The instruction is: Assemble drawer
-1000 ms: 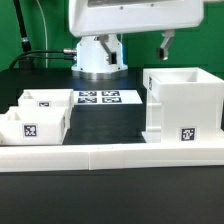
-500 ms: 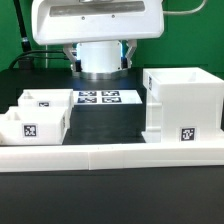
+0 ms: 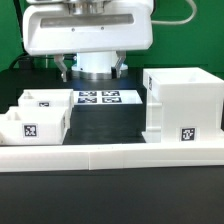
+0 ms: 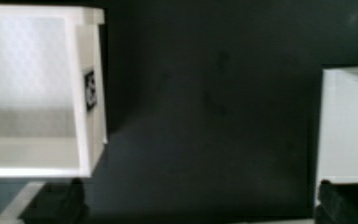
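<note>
The tall white housing [image 3: 182, 100] of the drawer stands at the exterior view's right, with a square tag low on its front. Two small white trays [image 3: 35, 118] with tags sit at the exterior view's left, one behind the other. My gripper [image 3: 93, 70] hangs above the back of the table, between the trays and the housing, open and empty. In the wrist view my gripper [image 4: 197, 205] has its dark fingertips [image 4: 51, 205] spread wide over bare black table. A tagged white drawer part [image 4: 34, 90] and another white part [image 4: 350, 120] flank it, both apart from the fingers.
The marker board [image 3: 100, 98] lies flat on the black table behind the middle. A long low white border wall [image 3: 110, 155] runs along the front. The arm's white base [image 3: 95, 62] stands at the back.
The arm has swung from the exterior view's right toward the left and come lower, now over the middle back. The gripper stays open. The drawer parts have not moved.
</note>
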You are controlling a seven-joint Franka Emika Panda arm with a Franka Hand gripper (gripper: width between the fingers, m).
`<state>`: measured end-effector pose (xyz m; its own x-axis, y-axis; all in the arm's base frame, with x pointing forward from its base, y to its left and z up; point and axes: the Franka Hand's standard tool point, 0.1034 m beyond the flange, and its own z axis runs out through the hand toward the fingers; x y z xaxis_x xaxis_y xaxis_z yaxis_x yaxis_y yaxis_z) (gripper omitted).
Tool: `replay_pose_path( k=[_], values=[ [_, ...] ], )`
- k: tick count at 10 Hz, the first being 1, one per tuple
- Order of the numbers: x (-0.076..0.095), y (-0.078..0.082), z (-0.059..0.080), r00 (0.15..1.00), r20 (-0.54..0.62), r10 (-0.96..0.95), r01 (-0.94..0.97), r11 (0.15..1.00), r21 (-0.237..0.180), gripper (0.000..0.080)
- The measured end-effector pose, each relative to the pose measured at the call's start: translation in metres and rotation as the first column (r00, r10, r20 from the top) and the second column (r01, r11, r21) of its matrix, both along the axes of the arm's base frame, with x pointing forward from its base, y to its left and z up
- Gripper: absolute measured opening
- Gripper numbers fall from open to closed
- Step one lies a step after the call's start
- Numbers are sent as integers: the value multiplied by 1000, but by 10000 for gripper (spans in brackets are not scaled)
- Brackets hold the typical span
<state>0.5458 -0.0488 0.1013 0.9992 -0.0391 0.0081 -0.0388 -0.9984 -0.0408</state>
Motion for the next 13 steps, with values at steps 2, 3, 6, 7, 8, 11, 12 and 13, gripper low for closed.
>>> replay_pose_path(
  k=[2, 3, 6, 7, 8, 11, 12, 13],
  values=[
    [-7, -11, -17, 999, -27, -26, 26, 1000, -2, 649],
    [-10, -18, -29, 999, -31, -37, 36, 999, -7, 649],
    [-13, -28, -44, 999, -22, -32, 32, 999, -11, 649],
    [-13, -28, -44, 999, -22, -32, 32, 999, -12, 649],
    [-13, -28, -44, 999, -23, -32, 32, 999, -12, 649],
    [-18, -36, -52, 999, -30, -37, 37, 999, -10, 649],
    [-22, -42, -60, 998, -39, -50, 50, 999, -11, 649],
    [-24, -45, -67, 998, -35, -50, 49, 999, -18, 649]
  ],
)
